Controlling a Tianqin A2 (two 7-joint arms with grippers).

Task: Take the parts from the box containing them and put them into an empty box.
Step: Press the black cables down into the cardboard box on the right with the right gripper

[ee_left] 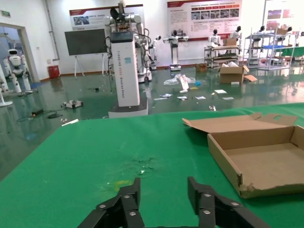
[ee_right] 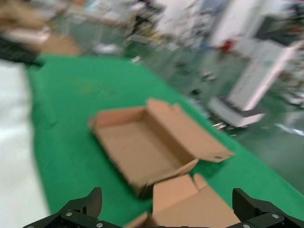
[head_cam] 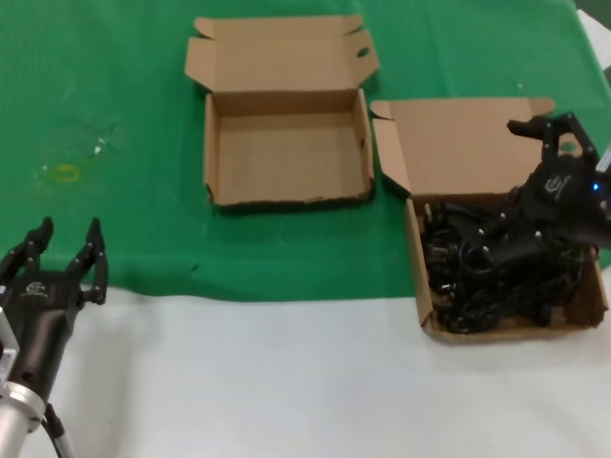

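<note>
Right tool (head_cam: 558, 129) hung over the far end of the full box (head_cam: 428, 315), above its folded-back lid, fingers spread wide apart and holding nothing. The right wrist view agreed: both fingertips (ee_right: 92, 202) stood far apart with cardboard between and below them. Judged as a pre-grasp stance, opened wide because the cords (head_cam: 496, 272) lay as one tangled black heap rather than separate bundles.

Cords filled the box nearly wall to wall; none lay outside it. No transfer had been made, by this evidence.

Empty box (head_cam: 286, 196) sat just beside the full one, toward the robot's left and a little farther back, lid (head_cam: 282, 52) laid flat open away from the robot. That left its mouth clear for a drop from above.

Left tool (head_cam: 59, 258) hung above the worktop at the near left, at the edge of the green cloth (head_cam: 115, 114) on the worktop (head_cam: 286, 382), fingers apart, empty, well away from both boxes. Read as closing.

Risk noted: loops may snag and drag neighbours out.
</note>
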